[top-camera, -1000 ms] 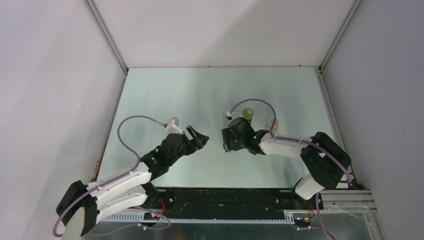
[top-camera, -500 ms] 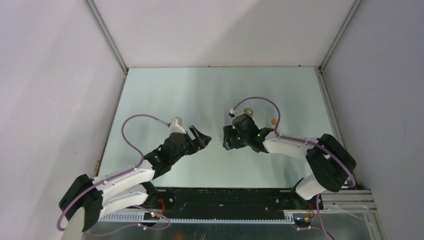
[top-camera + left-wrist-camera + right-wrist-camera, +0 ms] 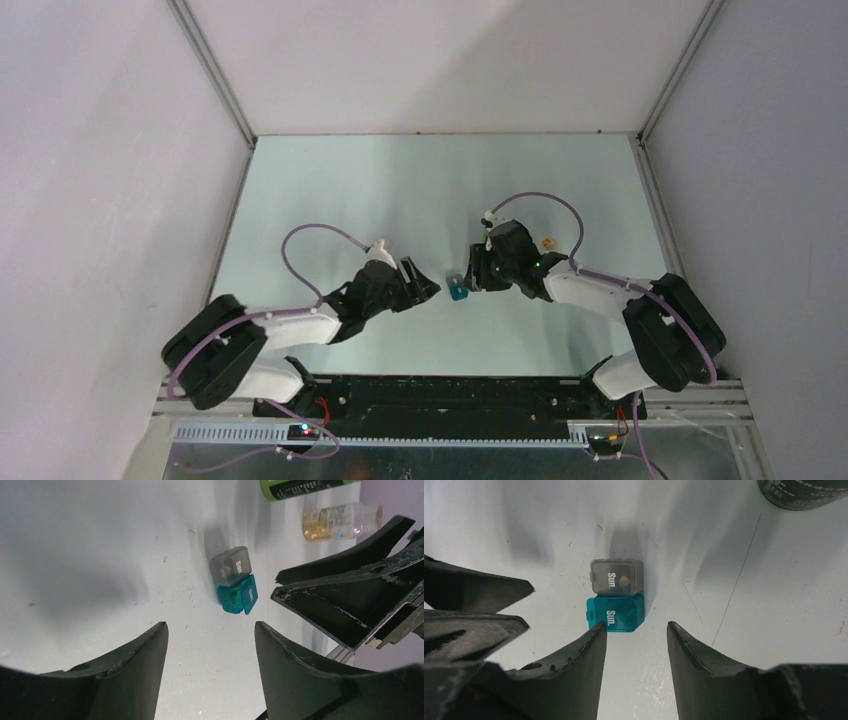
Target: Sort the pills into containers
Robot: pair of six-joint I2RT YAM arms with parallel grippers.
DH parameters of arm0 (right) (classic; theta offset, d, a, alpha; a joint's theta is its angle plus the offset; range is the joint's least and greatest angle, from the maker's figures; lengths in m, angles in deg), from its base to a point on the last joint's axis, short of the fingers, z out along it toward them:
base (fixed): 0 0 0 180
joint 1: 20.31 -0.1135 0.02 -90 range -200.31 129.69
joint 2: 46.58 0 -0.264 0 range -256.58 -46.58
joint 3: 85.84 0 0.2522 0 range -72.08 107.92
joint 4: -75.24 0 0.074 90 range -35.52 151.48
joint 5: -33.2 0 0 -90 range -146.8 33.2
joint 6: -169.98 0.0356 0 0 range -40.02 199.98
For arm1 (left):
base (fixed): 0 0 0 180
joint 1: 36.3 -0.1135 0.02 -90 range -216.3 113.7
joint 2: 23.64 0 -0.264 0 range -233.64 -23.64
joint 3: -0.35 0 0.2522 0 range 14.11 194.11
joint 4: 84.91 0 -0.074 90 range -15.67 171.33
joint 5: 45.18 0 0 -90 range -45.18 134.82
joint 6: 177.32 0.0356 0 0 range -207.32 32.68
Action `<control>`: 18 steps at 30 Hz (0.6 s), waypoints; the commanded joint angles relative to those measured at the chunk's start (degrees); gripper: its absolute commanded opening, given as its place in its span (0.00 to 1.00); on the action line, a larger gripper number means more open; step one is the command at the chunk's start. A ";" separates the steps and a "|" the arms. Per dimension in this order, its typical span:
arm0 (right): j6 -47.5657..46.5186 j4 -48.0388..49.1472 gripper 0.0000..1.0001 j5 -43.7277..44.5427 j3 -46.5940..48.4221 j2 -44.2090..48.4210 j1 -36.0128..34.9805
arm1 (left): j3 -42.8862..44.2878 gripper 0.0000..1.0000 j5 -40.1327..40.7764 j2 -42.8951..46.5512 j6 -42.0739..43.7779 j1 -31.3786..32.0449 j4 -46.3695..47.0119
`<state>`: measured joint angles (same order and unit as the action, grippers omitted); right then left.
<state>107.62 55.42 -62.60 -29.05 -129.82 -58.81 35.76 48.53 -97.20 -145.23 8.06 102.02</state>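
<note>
Right tool (image 3: 636,625) hovers beside teal pill box (image 3: 616,612).

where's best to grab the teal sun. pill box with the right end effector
Grip the teal box across its two free side walls, coming from the end away from the grey box, which touches its far edge. The right end effector faces that open end, jaws apart, so this is likely easiest.

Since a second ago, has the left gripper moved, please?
Yes: the left gripper moved right, away from the table's left edge and toward the teal box.
</note>
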 commanded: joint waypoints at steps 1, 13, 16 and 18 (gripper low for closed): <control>-0.05 2.76 0.50 -2.94 -0.21 -2.24 0.86 | 3.83 0.69 -3.22 -5.64 0.77 1.32 9.13; -0.22 5.45 0.45 -6.77 -1.27 -4.87 1.74 | 3.57 0.61 -4.56 -16.10 1.77 2.77 21.36; 0.14 6.40 0.44 -6.93 -1.50 -5.53 1.89 | 3.64 0.49 -5.36 -17.39 1.75 2.80 22.01; 0.28 7.35 0.43 -6.94 -1.58 -5.82 1.98 | 3.87 0.45 -5.42 -18.26 1.79 2.79 22.30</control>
<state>107.53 59.22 -68.50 -30.10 -134.65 -57.20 38.36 44.13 -114.14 -144.73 10.57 120.23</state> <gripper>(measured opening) 0.437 0.490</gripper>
